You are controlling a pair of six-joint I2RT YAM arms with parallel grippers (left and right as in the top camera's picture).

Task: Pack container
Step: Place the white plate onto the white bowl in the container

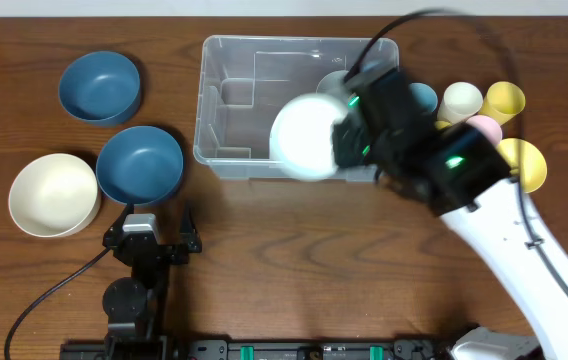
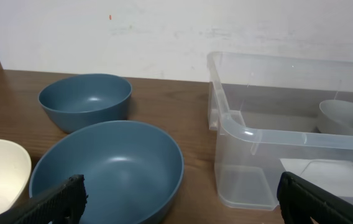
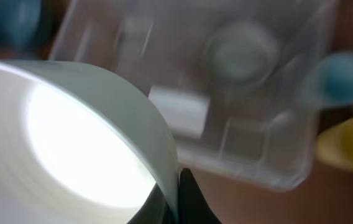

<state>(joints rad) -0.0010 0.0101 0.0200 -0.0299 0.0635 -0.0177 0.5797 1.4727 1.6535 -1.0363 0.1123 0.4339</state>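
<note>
The container (image 1: pixel 234 130) stands at the middle of the table's (image 1: pixel 294 260) far edge, its long side along that edge. A grey bowl (image 2: pixel 347 116) lies inside it toward its far right corner. A pale rectangular patch (image 2: pixel 325 174) shows on its floor, and any print on it is too blurred to read.

The right gripper (image 3: pixel 178 198) pinches the rim of a white bowl (image 1: pixel 307 137) and holds it above the container's near wall, right of that wall's middle. The bowl is motion-blurred.

The left gripper (image 1: pixel 150 230) is held raised by the table's near edge, left of centre, its fingers spread wide with nothing between them. Just beyond it is a blue bowl (image 1: pixel 140 165), with a cream bowl (image 1: pixel 54 194) close on its left. A second blue bowl (image 1: pixel 99 87) sits toward the far left corner.

Toward the far right corner, beside the container, are a blue cup (image 1: pixel 424 97), a cream cup (image 1: pixel 461 100), a yellow cup (image 1: pixel 505 100), a pink cup (image 1: pixel 484 128) and a yellow bowl (image 1: pixel 524 165).
</note>
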